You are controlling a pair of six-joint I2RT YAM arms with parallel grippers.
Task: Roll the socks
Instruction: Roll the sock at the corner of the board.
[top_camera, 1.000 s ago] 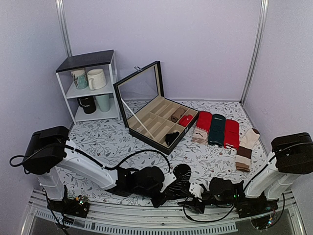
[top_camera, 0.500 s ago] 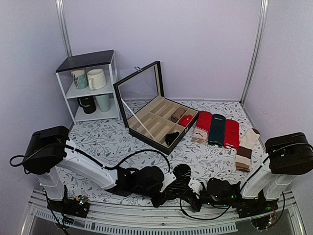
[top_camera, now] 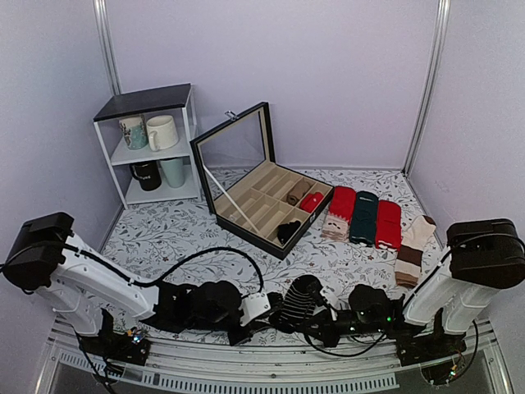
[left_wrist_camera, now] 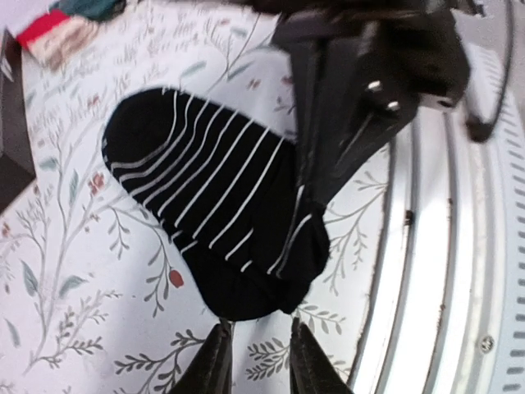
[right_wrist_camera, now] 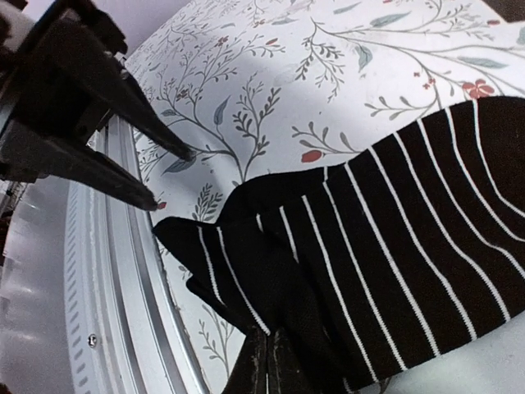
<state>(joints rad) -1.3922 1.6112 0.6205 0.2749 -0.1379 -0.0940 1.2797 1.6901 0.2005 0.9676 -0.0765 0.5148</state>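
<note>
A black sock with thin white stripes (top_camera: 300, 297) lies on the floral cloth near the table's front edge. In the left wrist view the sock (left_wrist_camera: 205, 189) lies flat with its near end folded over. My left gripper (left_wrist_camera: 259, 327) is open, its fingertips just at the sock's near edge with nothing between them; in the top view it (top_camera: 272, 317) sits left of the sock. My right gripper (right_wrist_camera: 267, 345) is shut on the sock's folded edge (right_wrist_camera: 246, 271); in the top view it (top_camera: 318, 322) is at the sock's right side.
An open black compartment box (top_camera: 246, 215) with rolled socks stands mid-table. Flat socks (top_camera: 363, 217) and a brown-cream pair (top_camera: 413, 242) lie to the right. A white shelf with mugs (top_camera: 152, 148) stands at the back left. A metal rail (left_wrist_camera: 435, 246) runs along the front edge.
My left arm has drawn back to the left and its gripper has come off the sock. My right gripper has closed on the sock's folded edge.
</note>
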